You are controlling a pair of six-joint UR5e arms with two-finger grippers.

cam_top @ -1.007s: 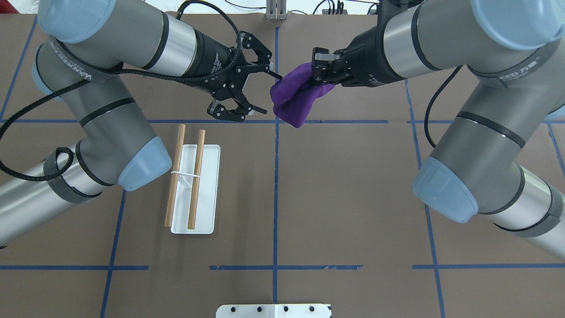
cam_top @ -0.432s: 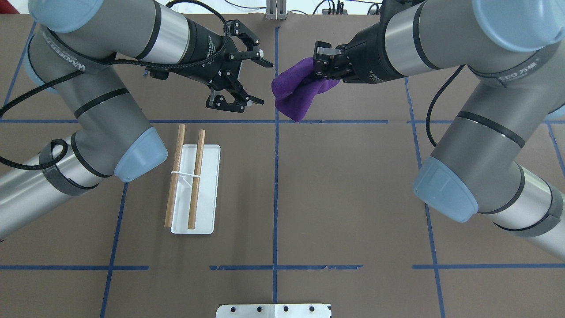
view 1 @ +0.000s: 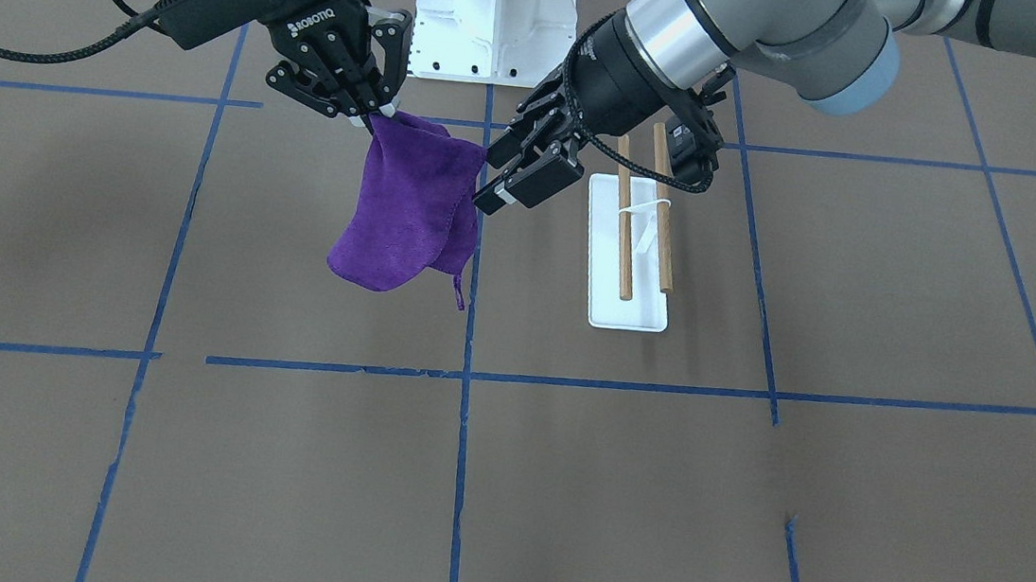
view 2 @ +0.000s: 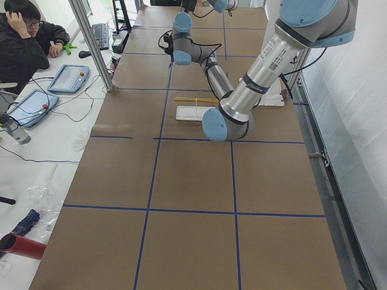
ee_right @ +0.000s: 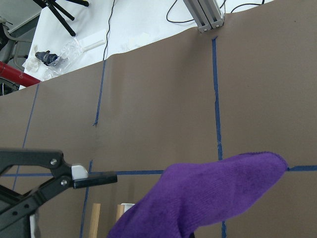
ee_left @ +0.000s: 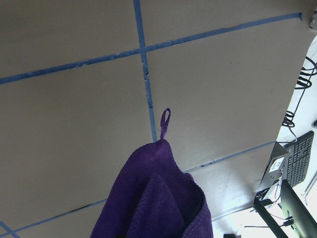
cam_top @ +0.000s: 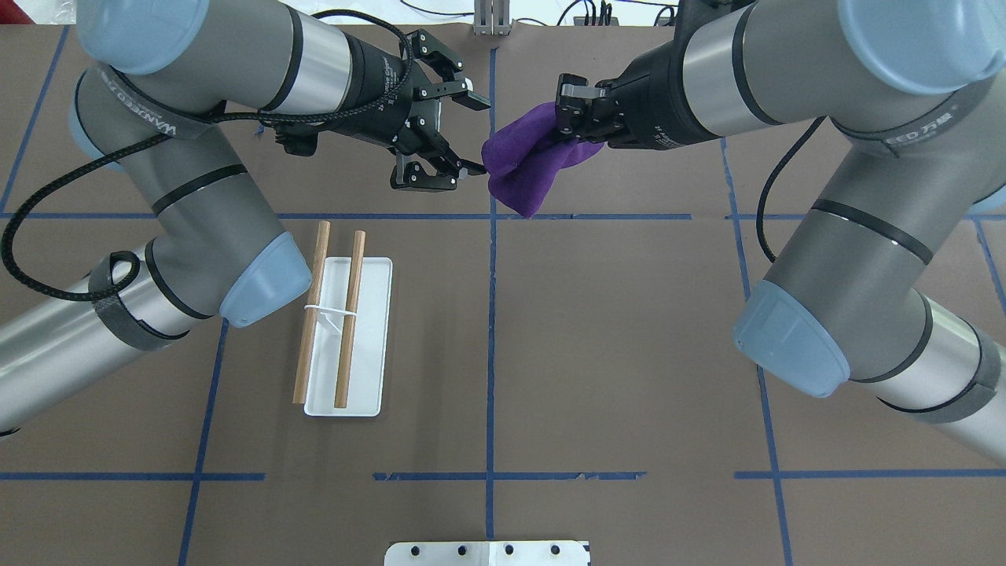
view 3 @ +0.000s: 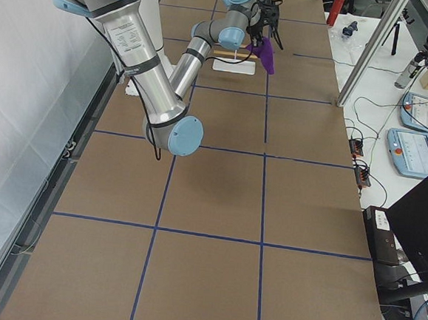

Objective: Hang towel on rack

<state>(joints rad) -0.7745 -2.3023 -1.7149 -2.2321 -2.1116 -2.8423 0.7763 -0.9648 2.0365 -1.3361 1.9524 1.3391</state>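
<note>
The purple towel (cam_top: 525, 169) hangs in the air from my right gripper (cam_top: 576, 130), which is shut on its top edge. It also shows in the front view (view 1: 411, 214), with its loop tag (view 1: 458, 297) at the bottom corner. My left gripper (cam_top: 479, 135) is open and level with the towel, its lower fingertip at the towel's near edge; nothing is between the jaws. The left wrist view shows the towel (ee_left: 153, 198) and loop (ee_left: 164, 124) close below. The rack (cam_top: 369, 338) stands on the table with two wooden dowels (cam_top: 350, 314), behind my left gripper, towards the robot.
A white metal pedestal (view 1: 492, 13) with bolt holes stands at the robot's side of the table. Blue tape lines (cam_top: 491, 354) cross the brown table cover. An operator (view 2: 27, 36) sits at a side desk, away from the arms.
My left gripper has moved slightly and turned a little; it stays open. My right gripper and the towel have barely moved.
</note>
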